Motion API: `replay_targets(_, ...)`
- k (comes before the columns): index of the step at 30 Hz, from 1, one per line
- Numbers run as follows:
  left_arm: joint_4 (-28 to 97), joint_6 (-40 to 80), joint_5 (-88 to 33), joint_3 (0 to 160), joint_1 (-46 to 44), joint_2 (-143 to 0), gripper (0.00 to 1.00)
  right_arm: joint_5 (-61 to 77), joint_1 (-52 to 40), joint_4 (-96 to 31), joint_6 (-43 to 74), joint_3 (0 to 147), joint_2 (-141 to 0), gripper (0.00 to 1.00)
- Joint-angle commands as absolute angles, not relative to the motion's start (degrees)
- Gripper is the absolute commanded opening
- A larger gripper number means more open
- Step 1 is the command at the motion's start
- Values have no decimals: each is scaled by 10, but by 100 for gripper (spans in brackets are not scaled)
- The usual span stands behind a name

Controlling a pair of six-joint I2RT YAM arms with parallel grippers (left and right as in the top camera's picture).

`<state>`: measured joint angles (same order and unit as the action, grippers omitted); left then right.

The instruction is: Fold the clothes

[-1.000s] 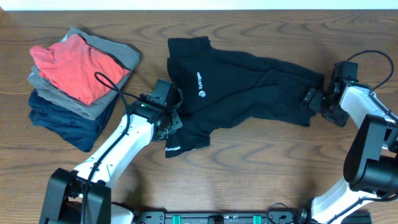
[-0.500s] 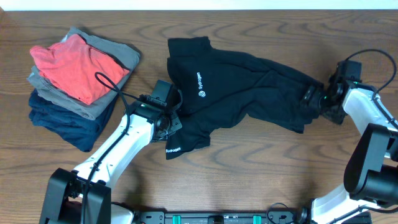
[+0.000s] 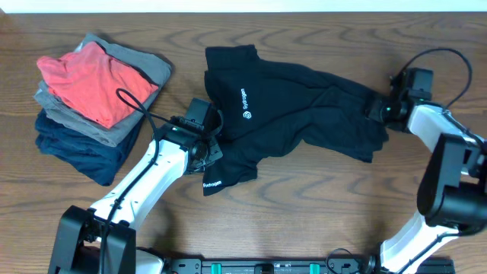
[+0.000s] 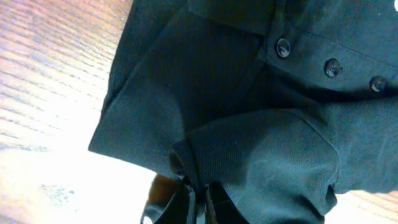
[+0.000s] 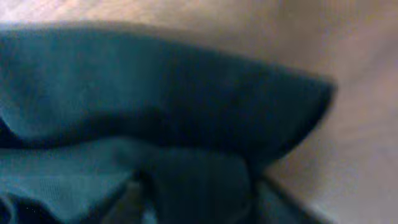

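- Overhead view: the black T-shirt [image 3: 297, 99] is lying crumpled on the wooden table [image 3: 319, 205], around the middle and spreading toward 3 o'clock.
- Its long axis is running from roughly 10 o'clock down to roughly 4 o'clock, with the wider, bulkier end sitting at the 10 o'clock side.
- One flap is pointing toward 7 o'clock from the body and is carrying small white sleeve lettering [image 3: 211, 183].
- A white logo [image 3: 248, 115] is showing face up on the wide end. The chest lettering [image 3: 243, 97] just above it is running along the 12-to-6 line.
- The fabric is looking soft and matte. It is wrinkling in long folds along the axis and bunching at the 4 o'clock end.
- Left wrist view: the T-shirt [image 4: 249, 112] is filling the frame, showing a fine knit weave and a row of dark buttons [image 4: 333, 64]. A folded hem is edging the bare wood at 9 o'clock.
- The left gripper [image 3: 211, 150] is sitting at the shirt's 7 o'clock edge. In its wrist view, the gripper [image 4: 200, 202] is pressing its fingers together on a fold of the black cloth.
- The right gripper [image 3: 378, 113] is sitting on the shirt's 3 o'clock tip.
- Right wrist view is blurred: the gripper [image 5: 199, 199] is straddling a bunch of the shirt [image 5: 155, 106]. I cannot tell whether it is clamping.
- A stack of folded garments [image 3: 91, 91] is resting at 9 o'clock, well apart from the shirt, with the red-orange one on top.
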<state>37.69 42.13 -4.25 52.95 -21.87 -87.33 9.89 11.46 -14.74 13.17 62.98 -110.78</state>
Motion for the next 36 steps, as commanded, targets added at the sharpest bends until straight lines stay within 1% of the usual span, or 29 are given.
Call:
replay_targets(1,380,416,-34,527,-217,-871,7,113,106,-98,154,624,-1135,1)
replay_targets(5,380,416,-34,527,-217,-871,7,117,121,30,217,642,-1099,1)
replay_targets(7,380,416,-34,527,-217,-871,7,113,126,85,223,655,-1081,2)
replay_targets(9,380,416,-34,527,-217,-871,7,114,127,119,223,670,-1077,29)
replay_targets(10,381,416,-34,527,-217,-871,7,114,126,116,223,678,-1077,42)
replay_targets(12,380,416,-34,527,-217,-871,7,114,124,88,222,681,-1077,65)
replay_targets(14,380,416,-34,527,-217,-871,7,114,123,26,220,680,-1077,88)
replay_targets(15,381,416,-34,527,-217,-871,7,114,123,-22,211,680,-1077,96)
replay_targets(16,380,416,-34,527,-217,-871,7,113,124,-61,201,680,-1077,99)
replay_targets(21,381,416,-34,527,-217,-871,8,86,126,-267,198,680,-1072,99)
replay_targets(26,381,416,-34,527,-217,-871,7,44,140,-426,223,680,-1035,99)
replay_targets(28,381,416,-34,527,-217,-871,7,39,148,-457,223,678,-1022,99)
replay_targets(31,381,416,-34,527,-217,-871,7,29,155,-467,248,668,-1016,94)
replay_targets(33,381,416,-34,527,-217,-871,7,24,160,-445,287,657,-1016,91)
replay_targets(36,382,416,-34,527,-217,-871,7,31,160,-397,308,639,-1016,84)
